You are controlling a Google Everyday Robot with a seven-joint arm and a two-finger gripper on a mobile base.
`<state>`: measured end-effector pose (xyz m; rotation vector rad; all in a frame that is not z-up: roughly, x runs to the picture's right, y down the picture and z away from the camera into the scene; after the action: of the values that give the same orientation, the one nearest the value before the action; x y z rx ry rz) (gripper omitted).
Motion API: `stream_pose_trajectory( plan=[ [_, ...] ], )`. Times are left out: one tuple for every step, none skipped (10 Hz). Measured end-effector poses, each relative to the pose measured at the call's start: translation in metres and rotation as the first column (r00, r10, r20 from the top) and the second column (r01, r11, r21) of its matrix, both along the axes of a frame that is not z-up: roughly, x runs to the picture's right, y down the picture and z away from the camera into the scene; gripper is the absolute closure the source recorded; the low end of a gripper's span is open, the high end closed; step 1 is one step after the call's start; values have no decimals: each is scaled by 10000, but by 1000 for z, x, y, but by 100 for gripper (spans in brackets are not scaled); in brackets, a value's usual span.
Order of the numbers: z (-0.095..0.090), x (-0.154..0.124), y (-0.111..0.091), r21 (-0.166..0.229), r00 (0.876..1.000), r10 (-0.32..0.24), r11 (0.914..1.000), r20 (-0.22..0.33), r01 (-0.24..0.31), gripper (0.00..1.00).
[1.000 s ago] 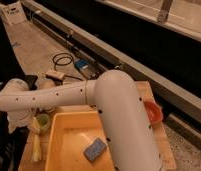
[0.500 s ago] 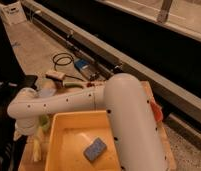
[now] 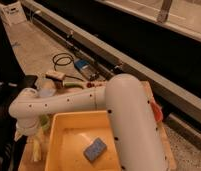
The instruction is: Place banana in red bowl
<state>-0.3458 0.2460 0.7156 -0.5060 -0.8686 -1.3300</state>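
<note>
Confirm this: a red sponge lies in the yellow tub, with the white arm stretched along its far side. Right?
No: the sponge in the yellow tub is blue, not red, as the camera view shows. The white arm does stretch along its far side, its tool down at the tub's left.

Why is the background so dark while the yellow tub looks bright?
Camera view: light from above hits the yellow tub and white arm; the backdrop behind is unlit; the claw hangs in shade at lower left, beside the tub.

Red bowl [image 3: 155, 111] mostly behind arm [image 3: 129, 117]; hand [image 3: 31, 139] left of tub [image 3: 53, 146], indistinct.
</note>
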Motion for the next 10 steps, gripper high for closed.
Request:
stream_pose_trajectory(
  plan=[
    [4,3,5,-140,9999,-135,9998,-29,134,25],
    [13,7,13,-314,9998,-200,9993,-43,198,25],
    [23,11,20,-479,9997,-221,9986,-46,218,25],
    [31,14,28,-656,9997,-239,9976,-28,237,25],
    [34,14,31,-766,9997,-238,9968,-12,236,25],
    [37,15,34,-877,9997,-240,9959,-2,239,25],
    [41,15,39,-1050,9997,-259,9941,25,260,25],
    [46,15,43,-1242,9995,-299,9918,52,303,26],
    [47,13,45,-1351,9995,-313,9903,86,322,31],
    [48,11,47,-1447,9993,-360,9888,107,372,42]
  ],
)
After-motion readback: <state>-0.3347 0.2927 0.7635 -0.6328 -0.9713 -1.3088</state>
